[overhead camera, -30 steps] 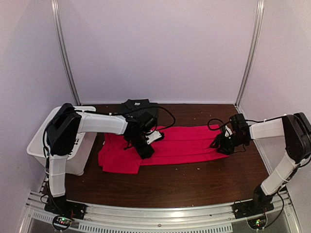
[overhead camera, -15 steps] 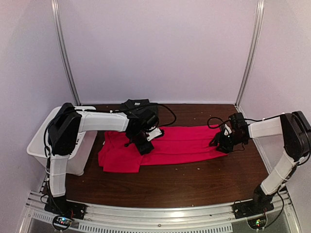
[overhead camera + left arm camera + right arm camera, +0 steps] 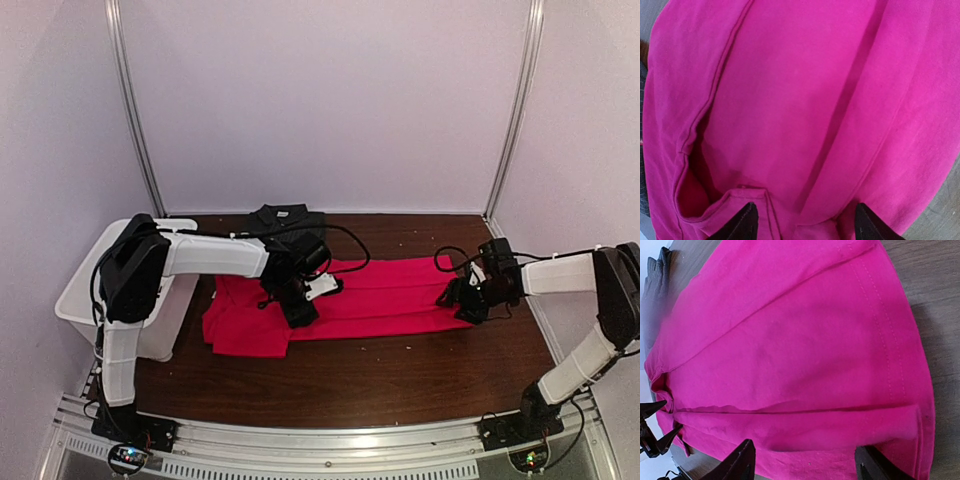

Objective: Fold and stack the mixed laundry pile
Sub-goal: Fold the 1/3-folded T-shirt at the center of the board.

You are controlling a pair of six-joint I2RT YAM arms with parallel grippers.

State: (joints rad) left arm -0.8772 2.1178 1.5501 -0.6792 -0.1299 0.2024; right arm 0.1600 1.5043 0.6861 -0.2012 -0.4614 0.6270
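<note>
The red T-shirt (image 3: 370,295) lies folded into a long band across the middle of the table, with its sleeve end at the left. The dark shirt (image 3: 285,218) sits folded at the back edge, apart from it. My left gripper (image 3: 300,306) hovers low over the T-shirt's left part. Its jaws stand wide apart in the left wrist view (image 3: 802,229), over a sleeve hem and folds of the T-shirt (image 3: 790,100), gripping nothing. My right gripper (image 3: 460,300) is at the T-shirt's right end, open (image 3: 805,466), with the hemmed edge of the T-shirt (image 3: 790,350) below it.
A white plastic bin (image 3: 85,290) stands at the table's left edge beside the left arm. Bare dark wood (image 3: 400,375) lies between the T-shirt and the arm bases. The booth walls close in at the back and on both sides.
The right gripper's jaws have spread wider, and it has shifted slightly right. The left gripper has barely moved over the T-shirt.
</note>
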